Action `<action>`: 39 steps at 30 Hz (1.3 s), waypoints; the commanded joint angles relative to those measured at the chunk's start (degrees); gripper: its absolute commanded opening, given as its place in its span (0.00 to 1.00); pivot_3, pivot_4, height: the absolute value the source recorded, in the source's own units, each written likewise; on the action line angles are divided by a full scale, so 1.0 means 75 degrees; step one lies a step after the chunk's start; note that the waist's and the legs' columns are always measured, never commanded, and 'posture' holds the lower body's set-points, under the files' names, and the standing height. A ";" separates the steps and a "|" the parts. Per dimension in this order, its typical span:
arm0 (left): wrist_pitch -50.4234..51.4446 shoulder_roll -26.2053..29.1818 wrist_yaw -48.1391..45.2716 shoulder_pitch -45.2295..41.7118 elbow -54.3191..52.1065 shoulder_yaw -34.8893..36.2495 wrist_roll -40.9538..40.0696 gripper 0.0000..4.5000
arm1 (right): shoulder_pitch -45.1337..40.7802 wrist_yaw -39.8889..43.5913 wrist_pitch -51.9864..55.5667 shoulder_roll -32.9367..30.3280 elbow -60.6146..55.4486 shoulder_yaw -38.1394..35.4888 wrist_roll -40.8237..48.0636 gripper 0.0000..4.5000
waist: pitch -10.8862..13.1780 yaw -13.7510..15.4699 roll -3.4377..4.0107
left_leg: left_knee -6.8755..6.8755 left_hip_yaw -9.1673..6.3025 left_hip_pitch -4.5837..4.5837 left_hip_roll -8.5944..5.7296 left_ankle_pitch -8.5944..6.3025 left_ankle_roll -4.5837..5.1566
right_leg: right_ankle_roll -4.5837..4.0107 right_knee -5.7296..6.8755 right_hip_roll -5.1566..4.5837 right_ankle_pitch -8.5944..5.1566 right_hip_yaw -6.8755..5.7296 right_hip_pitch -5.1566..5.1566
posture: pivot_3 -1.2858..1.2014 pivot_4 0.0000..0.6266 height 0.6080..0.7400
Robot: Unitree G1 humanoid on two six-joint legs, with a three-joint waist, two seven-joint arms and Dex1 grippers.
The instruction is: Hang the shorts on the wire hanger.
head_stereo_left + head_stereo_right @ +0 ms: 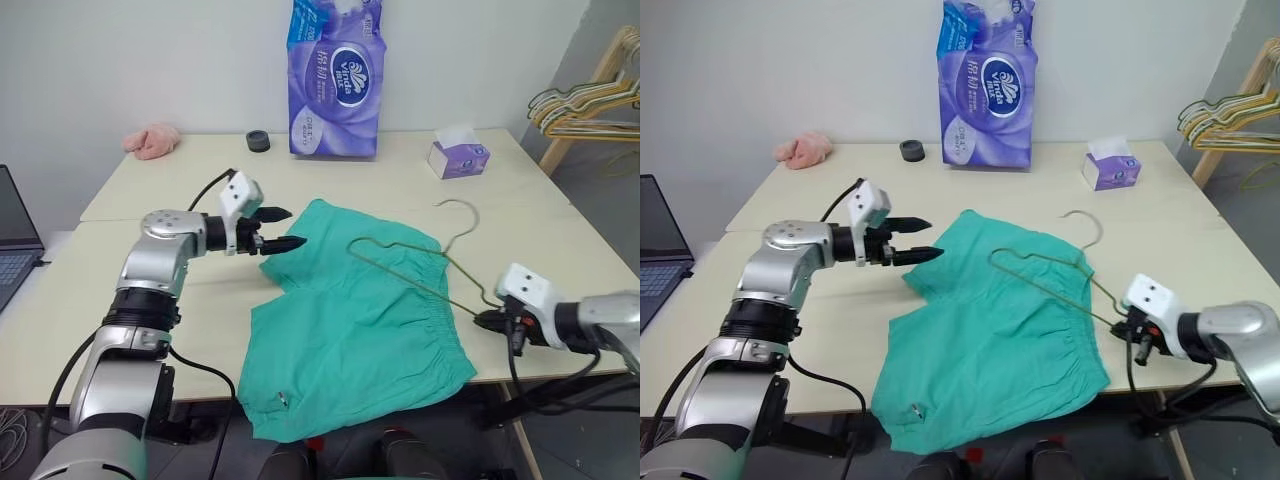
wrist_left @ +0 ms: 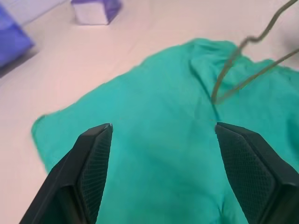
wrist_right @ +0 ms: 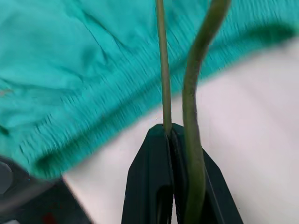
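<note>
The teal-green shorts (image 1: 350,330) lie spread flat on the table, with the waistband toward the right and one hem hanging over the front edge. The thin olive-green wire hanger (image 3: 163,70) lies across their upper right part, its hook pointing toward the far side of the table. My right gripper (image 1: 483,318) is shut on the hanger's near corner, just past the waistband at the table's right edge. My left gripper (image 1: 297,227) is open with nothing between its fingers. It hovers level at the shorts' far left corner, pointing right over the fabric (image 2: 154,93).
A purple tissue-roll pack (image 1: 335,80) stands at the back, with a black tape roll (image 1: 258,141) and a pink cloth lump (image 1: 152,140) to its left. A tissue box (image 1: 458,155) sits back right. A laptop (image 1: 15,240) is far left, and pastel hangers (image 1: 590,100) are on a rack far right.
</note>
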 commanded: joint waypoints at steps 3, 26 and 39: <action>0.0527 0.0200 -0.0834 0.1086 -0.1892 -0.0528 -0.0433 0.82 | 0.1018 -0.0785 0.1193 0.0829 -0.1017 -0.1860 0.0696 0.00 | 0.0001 0.0016 -0.0002 | 0.0000 -0.0006 0.0000 0.0004 -0.0001 -0.0003 | -0.0015 0.0007 0.0000 0.0009 -0.0003 -0.0001 | 0.46 0.11 1.00; -0.1436 -0.0760 -0.0415 0.0490 -0.1424 -0.0778 -0.0047 0.82 | 0.3356 -0.1596 0.3139 0.2104 -0.1994 -0.3215 0.2409 0.00 | -0.0012 -0.0067 0.0016 | -0.0003 0.0005 0.0004 0.0012 -0.0006 -0.0004 | 0.0025 -0.0008 0.0026 -0.0015 0.0004 0.0007 | 0.45 0.11 1.00; -0.1848 -0.0688 -0.0088 0.0483 -0.1023 -0.0701 0.0040 0.82 | 0.3696 -0.1877 0.3198 0.2081 -0.1753 -0.3365 0.2746 0.00 | -0.0010 -0.0097 0.0013 | -0.0002 0.0004 0.0003 0.0011 -0.0006 -0.0003 | 0.0027 -0.0009 0.0026 -0.0016 0.0003 0.0008 | 0.45 0.11 1.00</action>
